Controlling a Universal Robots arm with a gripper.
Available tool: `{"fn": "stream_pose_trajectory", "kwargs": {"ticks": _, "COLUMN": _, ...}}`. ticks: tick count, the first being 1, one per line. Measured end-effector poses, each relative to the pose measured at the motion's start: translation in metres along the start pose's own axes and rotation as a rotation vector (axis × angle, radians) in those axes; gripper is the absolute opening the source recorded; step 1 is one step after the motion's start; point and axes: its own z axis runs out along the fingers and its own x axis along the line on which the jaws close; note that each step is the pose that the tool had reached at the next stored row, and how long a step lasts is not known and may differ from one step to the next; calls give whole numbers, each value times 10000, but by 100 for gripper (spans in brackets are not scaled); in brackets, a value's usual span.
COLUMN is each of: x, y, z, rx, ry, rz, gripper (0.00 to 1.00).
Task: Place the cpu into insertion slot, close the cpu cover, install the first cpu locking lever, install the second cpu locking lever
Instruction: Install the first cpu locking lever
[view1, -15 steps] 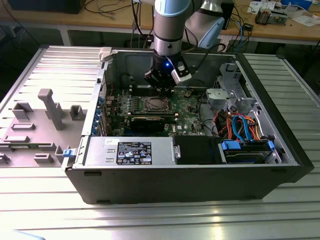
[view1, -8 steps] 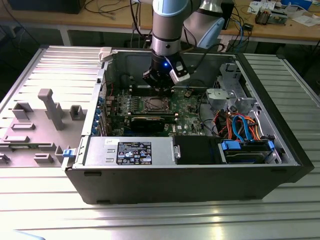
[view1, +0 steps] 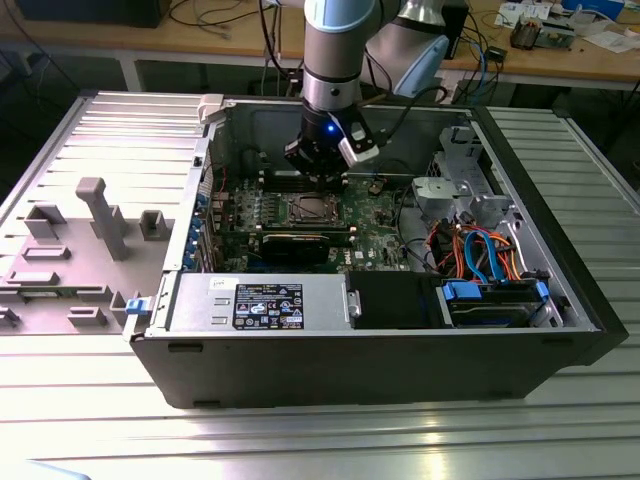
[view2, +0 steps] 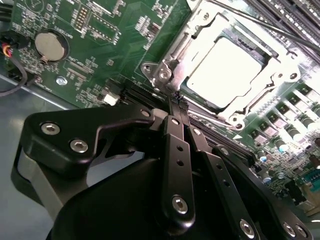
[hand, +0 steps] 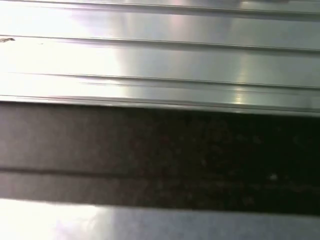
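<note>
An open computer case (view1: 400, 345) is lying on its side on a ribbed metal worktop (view1: 120, 150), with the green motherboard (view1: 375, 240) showing inside. In the exterior view the robot arm (view1: 335, 60) is reaching down from above, and its jaws (view1: 318, 178) are hanging just over the board, right behind the socket area, partly blocking the memory slots behind it.

In the second wrist view the jaws (view2: 178, 102) are pressed together into a narrow point with nothing pinched between them. The tips are sitting just beside a corner of the cpu cover (view2: 172, 62), but whether they are touching the board is hard to tell.

The cpu (view2: 225, 67) is lying flat inside the insertion slot (view2: 232, 122), its silver top washed out by glare. The cpu cover is lying down around it, framing the chip through its window. A thin metal rod (view2: 260, 22) is running along the far side of the frame; whether it is latched cannot be made out. A round coin battery (view2: 50, 46) is sitting on the board well apart from the socket.

In the exterior view the socket (view1: 305, 208) is appearing small and its details are unclear. A grey power supply box (view1: 255, 300) is filling the near side of the case.

The first wrist view is showing ribbed metal surface (hand: 160, 60) and a dark band (hand: 160, 155)
</note>
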Motion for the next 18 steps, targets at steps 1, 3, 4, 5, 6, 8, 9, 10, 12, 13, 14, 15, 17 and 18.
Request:
{"fn": "stream_pose_trajectory", "kwargs": {"ticks": 1, "x": -13, "y": 2, "z": 2, "rx": 0, "ry": -1, "rz": 0, "gripper": 11}}
{"fn": "stream_pose_trajectory", "kwargs": {"ticks": 3, "x": -13, "y": 3, "z": 2, "rx": 1, "ry": 1, "rz": -1, "gripper": 11}}
{"fn": "stream_pose_trajectory", "kwargs": {"ticks": 4, "x": -10, "y": 4, "z": 2, "rx": 1, "ry": 0, "rz": 1, "gripper": 11}}
{"fn": "stream_pose_trajectory", "kwargs": {"ticks": 5, "x": -5, "y": 4, "z": 2, "rx": 1, "ry": 1, "rz": 1, "gripper": 11}}
{"fn": "stream_pose_trajectory", "kwargs": {"ticks": 6, "x": 10, "y": 5, "z": 3, "rx": -1, "ry": 0, "rz": -1, "gripper": 11}}
{"fn": "stream_pose_trajectory", "kwargs": {"ticks": 8, "x": 18, "y": 5, "z": 3, "rx": 0, "ry": 1, "rz": -2, "gripper": 11}}
{"fn": "stream_pose_trajectory", "kwargs": {"ticks": 9, "x": 20, "y": 5, "z": 3, "rx": 1, "ry": 1, "rz": -2, "gripper": 11}}
{"fn": "stream_pose_trajectory", "kwargs": {"ticks": 10, "x": 21, "y": 5, "z": 4, "rx": 1, "ry": 1, "rz": -4, "gripper": 11}}
{"fn": "stream_pose_trajectory", "kwargs": {"ticks": 12, "x": 21, "y": 5, "z": 4, "rx": 0, "ry": 2, "rz": -11, "gripper": 11}}
{"fn": "stream_pose_trajectory", "kwargs": {"ticks": 13, "x": 21, "y": 5, "z": 4, "rx": 1, "ry": 2, "rz": -12, "gripper": 11}}
{"fn": "stream_pose_trajectory", "kwargs": {"ticks": 14, "x": 21, "y": 5, "z": 4, "rx": 0, "ry": 2, "rz": -12, "gripper": 11}}
{"fn": "stream_pose_trajectory", "kwargs": {"ticks": 15, "x": 21, "y": 5, "z": 4, "rx": 1, "ry": 1, "rz": -12, "gripper": 11}}
{"fn": "stream_pose_trajectory", "kwargs": {"ticks": 17, "x": 21, "y": 5, "z": 4, "rx": 1, "ry": 2, "rz": -12, "gripper": 11}}
{"fn": "stream_pose_trajectory", "kwargs": {"ticks": 18, "x": 21, "y": 5, "z": 4, "rx": 0, "ry": 2, "rz": -12, "gripper": 11}}
